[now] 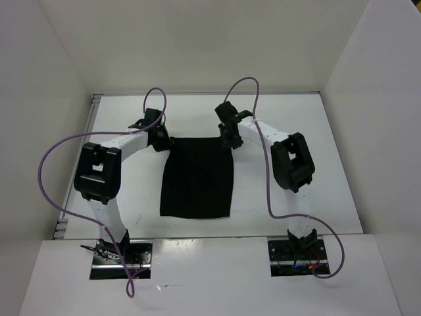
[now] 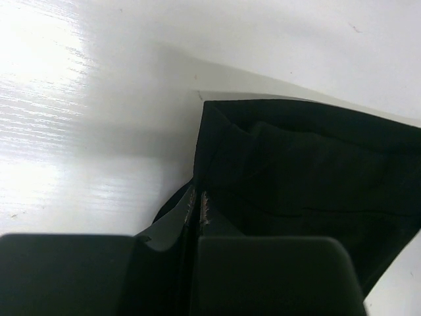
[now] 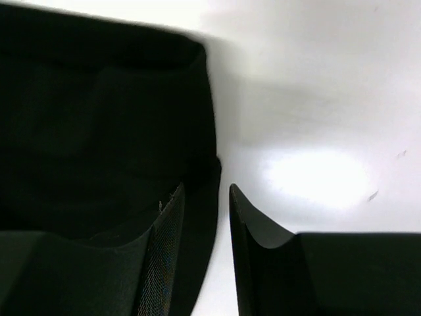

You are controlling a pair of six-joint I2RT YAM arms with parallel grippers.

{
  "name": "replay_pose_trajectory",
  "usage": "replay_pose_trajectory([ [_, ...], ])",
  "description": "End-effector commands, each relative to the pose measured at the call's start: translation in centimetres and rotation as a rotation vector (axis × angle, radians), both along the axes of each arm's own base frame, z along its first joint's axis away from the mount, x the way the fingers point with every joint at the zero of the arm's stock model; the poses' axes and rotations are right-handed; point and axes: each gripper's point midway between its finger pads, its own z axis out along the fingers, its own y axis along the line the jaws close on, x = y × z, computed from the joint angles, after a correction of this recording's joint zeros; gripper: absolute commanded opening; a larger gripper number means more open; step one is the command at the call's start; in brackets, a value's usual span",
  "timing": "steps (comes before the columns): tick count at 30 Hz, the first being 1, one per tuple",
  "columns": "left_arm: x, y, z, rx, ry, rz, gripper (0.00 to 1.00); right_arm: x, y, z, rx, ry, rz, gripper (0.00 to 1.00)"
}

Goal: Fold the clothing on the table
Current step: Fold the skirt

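Left hand (image 2: 197,210): blocky black fingers (image 2: 276,270) pressed together, clamped on the far-left corner of the clothing (image 2: 302,171), with a ridge of cloth bunched up between them. Right hand (image 3: 206,192): fingers standing apart, nothing held, and glossy white desk (image 3: 316,131) shows through the gap. The clothing's far-right corner lies just beside one finger. The clothing is matte black, soft and roughly rectangular. It lies flat mid-desk between both hands. The desk surface is smooth and reflective, enclosed by white panels (image 1: 197,46).
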Motion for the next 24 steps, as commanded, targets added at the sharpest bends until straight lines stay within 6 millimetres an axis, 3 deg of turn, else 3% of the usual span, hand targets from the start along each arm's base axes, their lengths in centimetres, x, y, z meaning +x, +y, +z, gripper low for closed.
replay_pose_trajectory([
  [1, 1.1, -0.2, 0.8, -0.003, -0.033, -0.028, 0.0, 4.4, 0.1, 1.5, 0.04, -0.112, 0.029, 0.39],
  [2, 1.1, -0.1, 0.8, 0.002, -0.035, -0.035, 0.0, 5.0, -0.4, 1.6, 0.068, -0.109, 0.019, 0.39],
  [6, 0.9, 0.0, 0.7, 0.009, -0.027, -0.042, 0.0, 6.4, 0.4, 1.2, 0.15, -0.13, 0.048, 0.39],
  [7, 0.9, 0.0, 0.7, 0.009, -0.027, -0.043, 0.0, 6.4, 0.2, -0.2, 0.152, -0.1, 0.046, 0.39],
  [11, 0.7, -0.2, 0.2, 0.001, -0.015, -0.05, 0.0, 6.1, 2.6, -1.7, 0.273, -0.028, 0.127, 0.38],
  [18, 0.8, -0.2, -0.7, -0.007, 0.008, -0.061, 0.0, 6.0, 4.7, -2.0, 0.388, 0.011, 0.201, 0.38],
  [21, 0.8, -0.2, -0.7, -0.007, 0.008, -0.061, 0.0, 6.3, 4.5, -2.6, 0.396, 0.023, 0.206, 0.23],
  [22, 0.8, -0.2, -1.1, -0.006, 0.017, -0.061, 0.0, 6.5, 3.7, -2.8, 0.386, 0.026, 0.188, 0.09],
  [23, 1.2, 0.4, -0.9, 0.001, 0.006, -0.044, 0.0, 6.7, 3.3, -2.9, 0.366, 0.018, 0.175, 0.04],
  [24, 1.3, 0.7, -0.9, 0.016, 0.004, -0.033, 0.0, 7.1, 3.0, -2.2, 0.351, -0.006, 0.145, 0.0],
])
